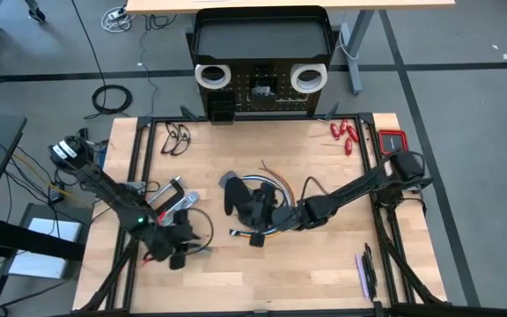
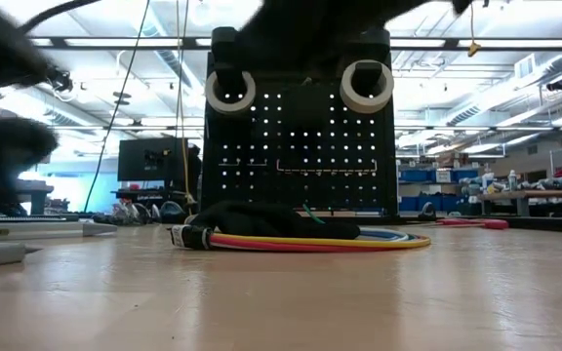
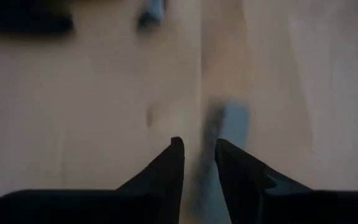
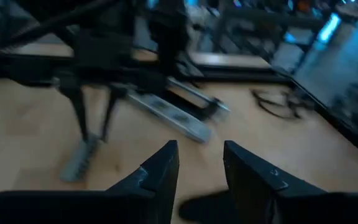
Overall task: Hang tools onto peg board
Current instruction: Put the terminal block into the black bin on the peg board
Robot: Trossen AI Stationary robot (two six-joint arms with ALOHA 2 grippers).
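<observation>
A: How does the peg board look?

B: It is a black upright panel at the table's far edge, centred, with a grid of small holes that glow in the low view. A shallow black tray forms its top. Two white tape rolls hang high on it, one on the left and one on the right.

A: And the tools still on the table?

B: A black clamp with a silver bar lies by the left arm. Red-handled tools sit near the far right corner, with a red case just beside them. A purple-handled tool lies along the near right edge. Dark-framed glasses rest at the far left. A coil of coloured cable lies mid-table under a dark bundle.

A: Where is the left gripper?

B: Low over the near-left wood, close to the clamp. Its fingers stand narrowly apart, a blurred grey piece showing past them. Whether they pinch it cannot be told.

A: The right gripper?

B: Mid-table over the cable coil, pointing towards the left arm. Its fingers show a narrow gap with bare wood between; a dark shape sits at the gap's base, and any grip on it cannot be told.
</observation>
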